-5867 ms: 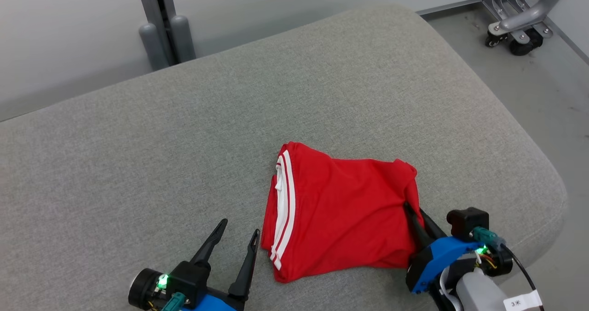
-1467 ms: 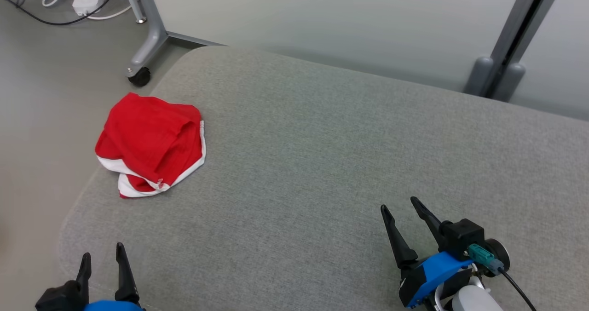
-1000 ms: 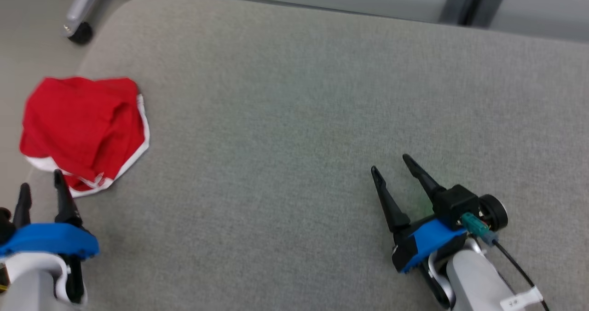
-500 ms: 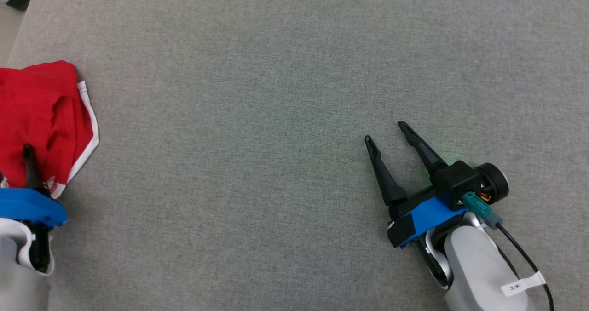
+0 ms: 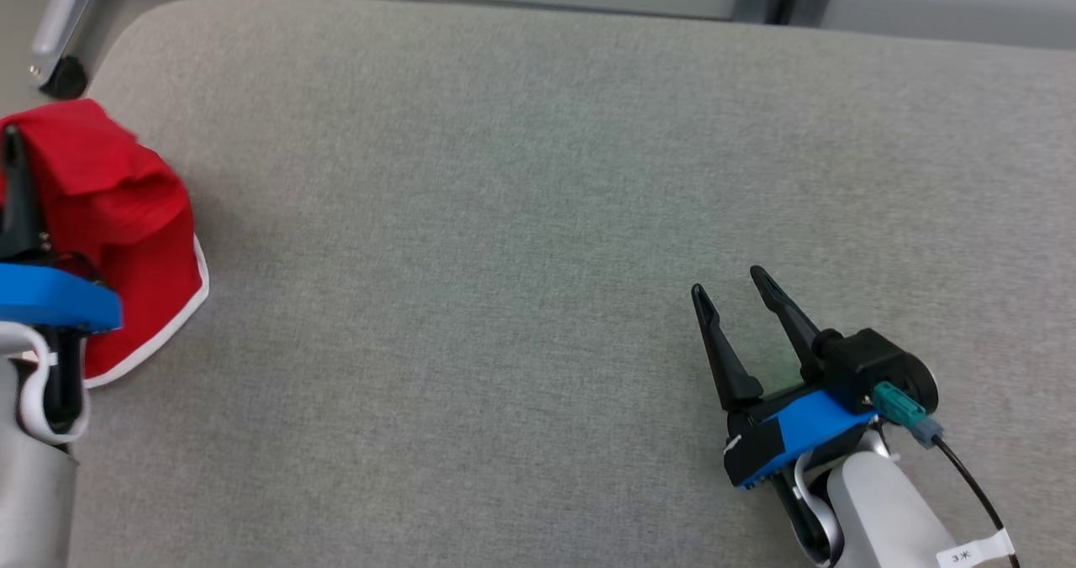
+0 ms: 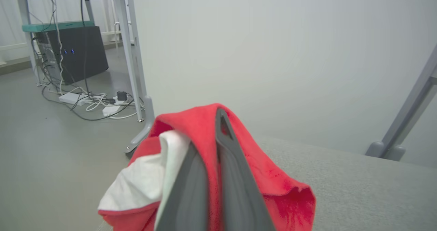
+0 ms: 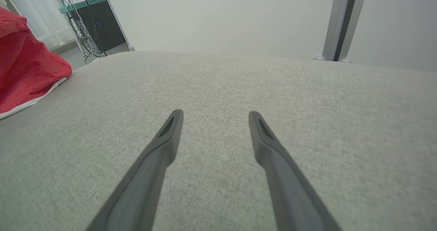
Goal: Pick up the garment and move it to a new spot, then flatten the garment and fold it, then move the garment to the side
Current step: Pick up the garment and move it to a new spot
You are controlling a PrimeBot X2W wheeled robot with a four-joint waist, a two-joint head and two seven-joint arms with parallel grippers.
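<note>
Partly under garment (image 5: 126, 215) folds: tips of the clamped left claw (image 6: 213, 132).

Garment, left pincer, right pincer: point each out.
garment (image 5: 139, 215), head view, red cloth above the white hem.
left pincer (image 6: 211, 132), left wrist view, between its tips, shut on the garment.
right pincer (image 5: 728, 282), head view, gap between its open tips.

Black right pincer (image 5: 726, 281), blue mount (image 5: 794, 429)

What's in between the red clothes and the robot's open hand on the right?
Nothing but bare grey cushion lies between the red garment and the right gripper, as the head view shows.
</note>
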